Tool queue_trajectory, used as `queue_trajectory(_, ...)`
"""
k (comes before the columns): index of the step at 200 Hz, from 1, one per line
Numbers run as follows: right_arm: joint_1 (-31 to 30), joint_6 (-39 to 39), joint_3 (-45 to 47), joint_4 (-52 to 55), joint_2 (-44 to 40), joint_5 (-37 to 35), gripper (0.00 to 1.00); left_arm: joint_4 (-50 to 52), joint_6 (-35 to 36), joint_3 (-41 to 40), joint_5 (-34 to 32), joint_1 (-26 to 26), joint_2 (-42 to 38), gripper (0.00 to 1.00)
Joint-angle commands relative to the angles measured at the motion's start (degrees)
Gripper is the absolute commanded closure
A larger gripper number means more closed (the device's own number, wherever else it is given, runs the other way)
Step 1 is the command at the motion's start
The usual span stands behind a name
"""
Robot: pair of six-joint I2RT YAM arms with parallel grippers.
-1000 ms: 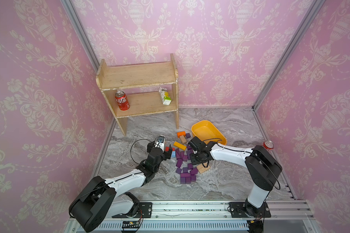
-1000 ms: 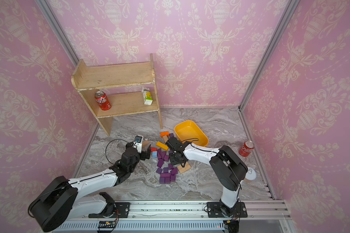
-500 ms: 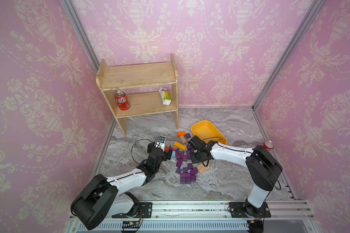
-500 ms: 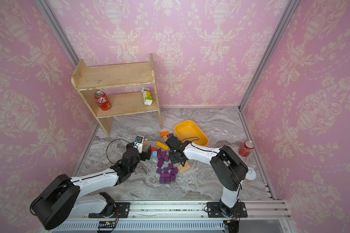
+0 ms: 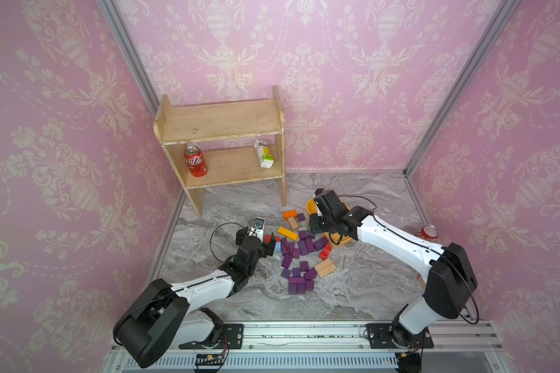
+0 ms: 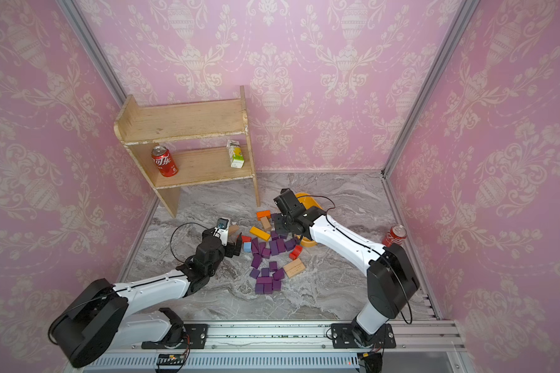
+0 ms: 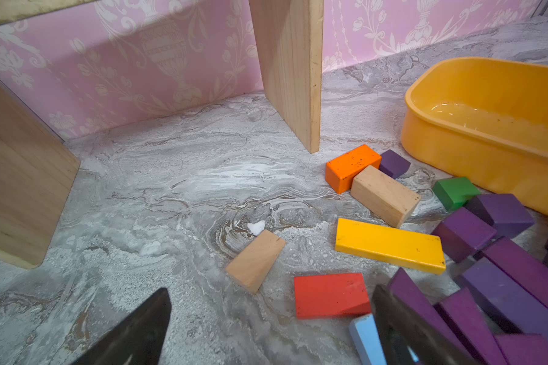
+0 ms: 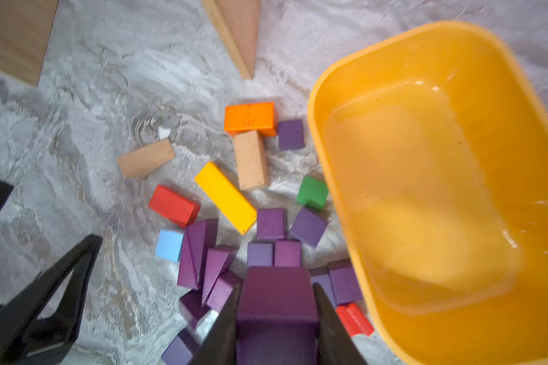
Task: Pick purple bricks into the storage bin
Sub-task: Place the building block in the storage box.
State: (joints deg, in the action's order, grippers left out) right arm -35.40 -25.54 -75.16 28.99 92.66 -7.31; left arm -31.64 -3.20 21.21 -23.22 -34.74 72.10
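I'm looking into a booth of three walls hung with pink damask wallpaper [image 5: 337, 64] – cream urns and garlands – joined at the corners by slanting aluminium posts [image 5: 463, 84]. The floor [image 5: 369, 290] is a grey, veined marble pattern. A plain wooden two-tier shelf [image 5: 220, 119] stands at the back left against the wall, and the even light leaves only soft shadows.

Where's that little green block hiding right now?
In the right wrist view, the green block lies on the table close beside the storage bin, between a tan block and a purple brick.
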Motion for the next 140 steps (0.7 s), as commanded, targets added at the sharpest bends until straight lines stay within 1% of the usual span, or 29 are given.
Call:
queue_trajectory(1, 3.77, 2.75, -3.05, 1.06, 0.75, -1.3, 0.69, 0.96, -1.26, -0.1, 0.04, -0.43, -0.81, 0.01)
queue_trajectory(26, 8.33, 3.8, -5.83, 1.15, 3.85, -1.39, 0.69, 1.19, -1.26, -0.01, 0.57, -0.5, -0.82, 0.01)
queue_trajectory(58, 11.81, 3.69, -10.3, 3.01, 9.92, -2.01, 0.68, 3.04, -1.06, 1.01, 1.51, -0.48, -0.42, 0.01)
queue_trajectory(82, 13.02, 3.82, -13.32, 3.22, 14.12, -0.88, 0.69, 3.69, -1.19, 1.47, 2.58, -0.49, 0.01, 0.01)
queue_trajectory(100, 13.29, 3.72, -15.78, 4.1, 16.92, -0.84, 0.67, 4.26, -1.28, 2.12, 3.92, -0.5, 0.79, 0.01)
queue_trajectory(106, 13.28, 3.66, -16.34, 4.35, 17.56, -0.83, 0.63, 5.02, -1.57, 2.62, 4.14, -0.5, 1.07, 0.01)
queue_trajectory(127, 13.29, 4.0, -16.72, 3.94, 17.74, -0.81, 0.4, 8.75, -2.1, 4.99, 4.2, -0.45, 2.65, 0.01)
queue_trajectory(133, 13.3, 4.3, -16.16, 3.41, 17.1, -0.7, 0.36, 9.09, -2.16, 5.34, 4.31, -0.46, 3.15, 0.01)
queue_trajectory(140, 13.34, 4.78, -15.34, 2.74, 16.14, -0.73, 0.35, 8.99, -2.09, 5.43, 4.37, -0.5, 3.59, 0.01)
